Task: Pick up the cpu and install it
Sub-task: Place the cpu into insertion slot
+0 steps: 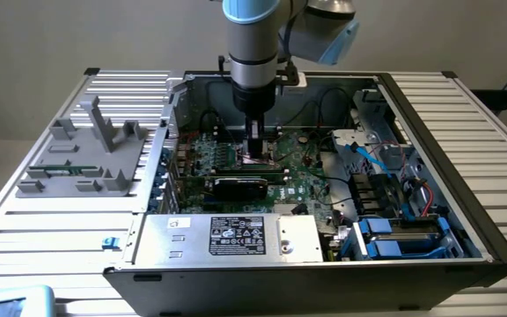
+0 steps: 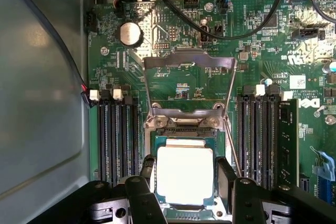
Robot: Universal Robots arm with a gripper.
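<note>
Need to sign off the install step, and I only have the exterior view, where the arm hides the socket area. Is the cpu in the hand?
Observer: Yes. On the wrist view the hand has its fingers against two opposite edges of the cpu, shiny top facing up.
Operator: Is the socket frame out of the way?
Observer: It is. The metal load frame is swung open and laid back from the socket, clear of the cpu.
</note>
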